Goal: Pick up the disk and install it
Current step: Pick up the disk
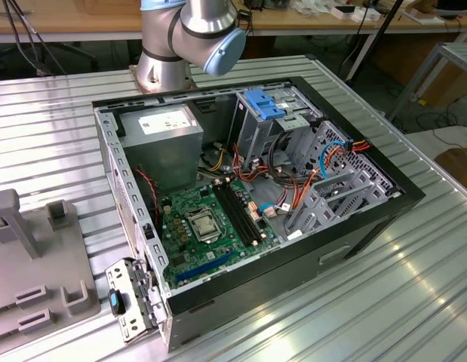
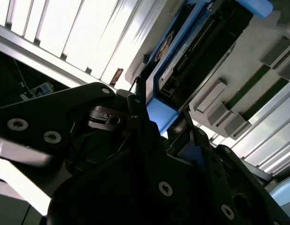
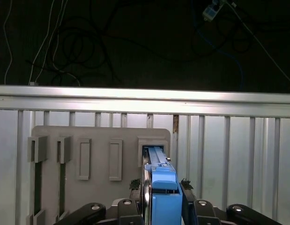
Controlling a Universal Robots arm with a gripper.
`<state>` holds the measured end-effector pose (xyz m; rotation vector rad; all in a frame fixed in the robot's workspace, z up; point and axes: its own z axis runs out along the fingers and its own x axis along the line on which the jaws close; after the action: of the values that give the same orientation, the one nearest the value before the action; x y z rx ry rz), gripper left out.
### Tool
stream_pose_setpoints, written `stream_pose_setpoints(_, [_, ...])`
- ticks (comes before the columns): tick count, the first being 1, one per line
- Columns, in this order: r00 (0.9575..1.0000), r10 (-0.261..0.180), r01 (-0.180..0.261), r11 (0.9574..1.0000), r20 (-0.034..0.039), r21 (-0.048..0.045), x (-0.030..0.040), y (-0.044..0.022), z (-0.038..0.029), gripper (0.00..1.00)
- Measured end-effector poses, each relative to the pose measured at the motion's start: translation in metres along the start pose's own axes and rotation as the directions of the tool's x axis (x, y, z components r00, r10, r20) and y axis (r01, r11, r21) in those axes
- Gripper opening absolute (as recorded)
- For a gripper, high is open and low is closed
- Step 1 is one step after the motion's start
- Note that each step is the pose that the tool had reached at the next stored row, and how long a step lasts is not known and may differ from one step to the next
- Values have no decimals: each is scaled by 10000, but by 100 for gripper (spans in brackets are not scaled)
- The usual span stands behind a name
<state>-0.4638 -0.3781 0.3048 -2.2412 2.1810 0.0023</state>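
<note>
The disk (image 3: 162,192), a dark body in a bright blue carrier frame, sat clamped on edge between the fingers (image 3: 186,186) of the hand (image 3: 162,185), a grey slotted holder (image 3: 98,140) beyond it.

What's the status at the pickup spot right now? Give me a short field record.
disk: upright in an end slot of the grey holder, not yet lifted out
gripper: astride the disk, fingers shut against its two sides
grey holder: lying on the slatted metal table
computer case: lid off, motherboard exposed, in the exterior view
</note>
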Motion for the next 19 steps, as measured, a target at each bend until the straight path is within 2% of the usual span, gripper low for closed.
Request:
stream_pose_setpoints(10, [10000, 0, 0, 10000, 0, 0, 13, 0, 0, 44])
stream_pose_setpoints(12, [10000, 0, 0, 10000, -1, 0, 14, 0, 0, 37])
stream_pose_setpoints(19, [10000, 1, -1, 10000, 0, 0, 18, 1, 0, 37])
